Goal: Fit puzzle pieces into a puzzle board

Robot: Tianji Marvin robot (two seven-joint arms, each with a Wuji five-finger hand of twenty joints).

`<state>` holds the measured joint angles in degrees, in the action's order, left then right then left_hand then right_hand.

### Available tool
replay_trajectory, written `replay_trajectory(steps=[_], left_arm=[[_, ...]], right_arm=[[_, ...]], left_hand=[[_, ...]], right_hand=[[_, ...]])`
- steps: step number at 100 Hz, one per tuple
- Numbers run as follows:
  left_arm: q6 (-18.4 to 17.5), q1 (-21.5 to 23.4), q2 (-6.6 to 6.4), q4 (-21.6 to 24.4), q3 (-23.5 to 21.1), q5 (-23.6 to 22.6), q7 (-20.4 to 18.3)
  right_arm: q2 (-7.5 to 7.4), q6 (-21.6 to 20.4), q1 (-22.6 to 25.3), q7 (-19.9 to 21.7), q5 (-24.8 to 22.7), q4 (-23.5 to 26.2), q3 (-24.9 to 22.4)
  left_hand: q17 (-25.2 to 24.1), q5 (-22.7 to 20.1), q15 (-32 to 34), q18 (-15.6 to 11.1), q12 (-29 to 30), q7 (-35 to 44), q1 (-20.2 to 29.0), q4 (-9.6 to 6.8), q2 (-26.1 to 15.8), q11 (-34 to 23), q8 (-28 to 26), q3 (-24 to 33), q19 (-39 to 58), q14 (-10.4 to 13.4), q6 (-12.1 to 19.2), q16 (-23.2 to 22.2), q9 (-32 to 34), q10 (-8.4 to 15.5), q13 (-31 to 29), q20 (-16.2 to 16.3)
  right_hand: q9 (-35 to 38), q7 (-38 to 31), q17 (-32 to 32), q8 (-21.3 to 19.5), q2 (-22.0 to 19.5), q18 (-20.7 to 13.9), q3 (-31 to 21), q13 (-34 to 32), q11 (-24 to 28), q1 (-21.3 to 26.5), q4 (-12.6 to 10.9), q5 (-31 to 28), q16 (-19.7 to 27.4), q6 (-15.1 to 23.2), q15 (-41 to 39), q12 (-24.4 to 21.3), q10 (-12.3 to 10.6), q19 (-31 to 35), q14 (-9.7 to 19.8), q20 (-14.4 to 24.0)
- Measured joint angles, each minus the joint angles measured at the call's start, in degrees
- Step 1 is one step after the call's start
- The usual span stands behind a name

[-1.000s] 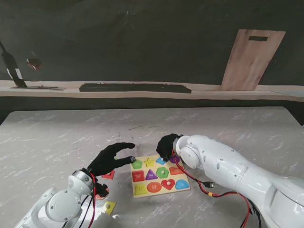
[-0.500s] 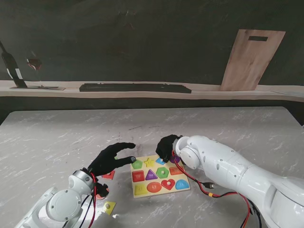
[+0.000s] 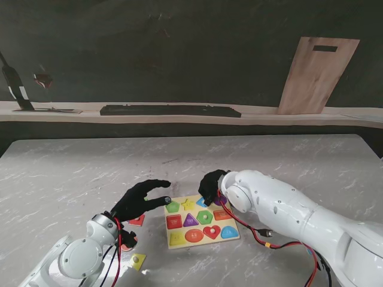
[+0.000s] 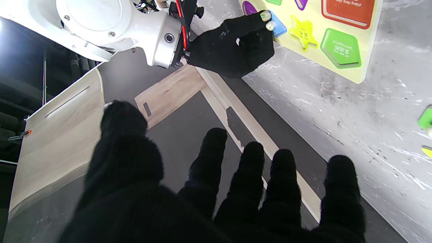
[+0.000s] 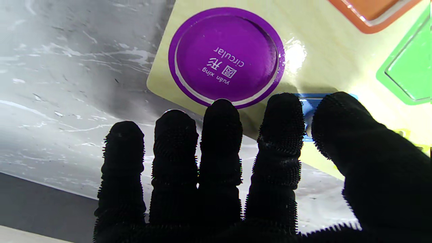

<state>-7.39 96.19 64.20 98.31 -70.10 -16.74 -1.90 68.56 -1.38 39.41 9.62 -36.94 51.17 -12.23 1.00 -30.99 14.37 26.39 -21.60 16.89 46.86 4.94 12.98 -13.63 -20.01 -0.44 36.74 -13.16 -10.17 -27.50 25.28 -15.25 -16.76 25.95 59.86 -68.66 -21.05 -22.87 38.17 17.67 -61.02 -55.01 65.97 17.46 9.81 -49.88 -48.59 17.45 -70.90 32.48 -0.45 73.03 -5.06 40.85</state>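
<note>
Colours you've got: puzzle board (image 3: 201, 219) pale yellow. Pieces on it: purple circle (image 5: 226, 55) with white lettering, blue piece (image 4: 277, 27), yellow star (image 4: 302, 29), green pentagon (image 4: 341, 48), red rectangle (image 4: 348, 9), purple triangle (image 3: 190, 220), green hexagon (image 3: 204, 217), red heart (image 3: 211, 231), orange oval (image 3: 194, 235). Both hands in black gloves: left hand (image 3: 141, 200), right hand (image 3: 210, 185). Arms white with red cables (image 3: 270, 244). Table (image 3: 84, 173) grey-white marble pattern. Loose yellow piece (image 3: 137, 260) and red piece (image 3: 137, 220) by your left arm.

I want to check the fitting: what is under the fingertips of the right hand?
The right hand has its thumb and index fingertip on a blue piece at the puzzle board far edge. The fingers hide most of it, so seating is unclear.
</note>
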Motion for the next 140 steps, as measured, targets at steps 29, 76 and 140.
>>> replay_trajectory(steps=[29, 76, 140], left_arm=[[0.24, -0.04, 0.00, 0.00, 0.12, 0.20, -0.09], [0.51, -0.23, 0.03, -0.06, 0.35, 0.37, -0.08], [0.90, -0.33, 0.09, -0.07, 0.43, 0.58, -0.03]], right_arm=[[-0.64, 1.46, 1.42, -0.86, -1.37, 1.47, -1.26], [-2.18, 5.73, 4.34, -1.60, -4.26, 4.84, -4.39], [-7.99, -6.11, 24.68, 1.98, -18.22, 23.12, -38.71]], left_hand=[[0.00, 0.00, 0.00, 0.00, 0.00, 0.00, 0.00, 0.00, 0.00, 0.00, 0.00, 0.00, 0.00, 0.00, 0.00, 0.00, 0.00, 0.00, 0.00, 0.00], [0.00, 0.00, 0.00, 0.00, 0.00, 0.00, 0.00, 0.00, -0.10, 0.00, 0.00, 0.00, 0.00, 0.00, 0.00, 0.00, 0.00, 0.00, 0.00, 0.00], [0.00, 0.00, 0.00, 0.00, 0.00, -0.01, 0.01, 0.00, -0.67, 0.00, 0.00, 0.00, 0.00, 0.00, 0.00, 0.00, 0.00, 0.00, 0.00, 0.00]], right_hand=[[-0.04, -0.03, 0.51, -4.70, -3.57, 0.05, 7.36, 0.01, 0.00, -4.62, -0.44, -0.92, 0.00, -1.96, 0.00, 0.41, 0.02, 0.29, -0.11, 0.00], [-0.05, 3.80, 0.85, -12.51, -8.78, 0.75, 13.70, 0.03, 0.00, -9.25, -3.46, -1.81, 0.00, -3.04, -0.04, 0.50, 0.15, 1.12, -0.26, 0.00], [-7.95, 11.87, 2.89, -10.90, -10.51, -0.02, 16.08, 6.08, -3.76, -8.45, -4.09, 7.89, 3.55, -5.99, 6.83, -2.55, 0.82, 1.14, -0.29, 0.00]])
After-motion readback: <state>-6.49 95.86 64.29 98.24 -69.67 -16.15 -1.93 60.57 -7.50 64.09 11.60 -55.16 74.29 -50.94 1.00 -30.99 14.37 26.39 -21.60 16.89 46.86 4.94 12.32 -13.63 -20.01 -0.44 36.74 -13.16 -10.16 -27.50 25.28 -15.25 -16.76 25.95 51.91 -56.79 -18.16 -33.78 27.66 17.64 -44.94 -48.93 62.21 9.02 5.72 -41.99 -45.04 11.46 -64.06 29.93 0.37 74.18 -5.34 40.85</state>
